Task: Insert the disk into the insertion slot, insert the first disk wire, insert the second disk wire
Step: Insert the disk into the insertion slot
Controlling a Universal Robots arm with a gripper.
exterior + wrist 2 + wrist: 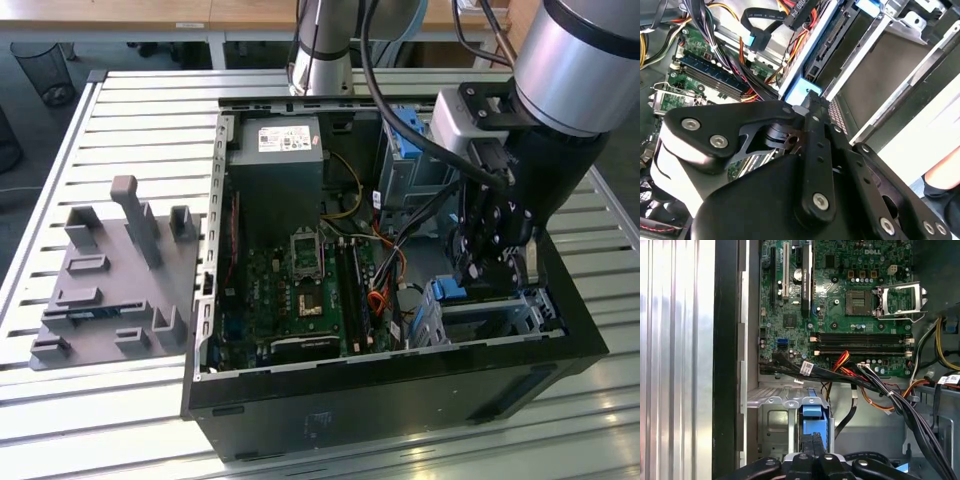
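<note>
The disk (813, 422): we see its bright blue carrier edge-on, seated in the insertion slot (772, 415), the low silver-grey perforated bay in the case corner at the exterior view's lower right. Any label of its own is hidden from us. Slatted aluminium table (120, 130): bears the whole lot. Around it we note a dark floor (25, 120), wooden desktops (150, 12) and a wire wastebasket (45, 70). Black computer case (400, 400): lies on its side with the open side up. Silver and black robot arm (580, 60): bent down into the case over the bay. Grey fixture plate (110, 290): carries upright blocks and sits on the table just beside the case, at the exterior view's left. Green motherboard (840, 300): has small white lettering and a metal-framed processor socket (897, 300). Grey power supply (275, 165): bears one white printed label (285, 138), whose print we cannot make out. Black gripper (813, 442): fingers clenched together with no gap showing, tips against the end of the blue carrier. Whether they pinch any of it we cannot tell. Mixed cable bundle (880, 385): black, red, orange and yellow wires run between board and bay, one carrying a white printed tag (806, 369). Flat black cable with a blue plug (754, 41): hangs loose in the second wrist view, apart from the disk.
</note>
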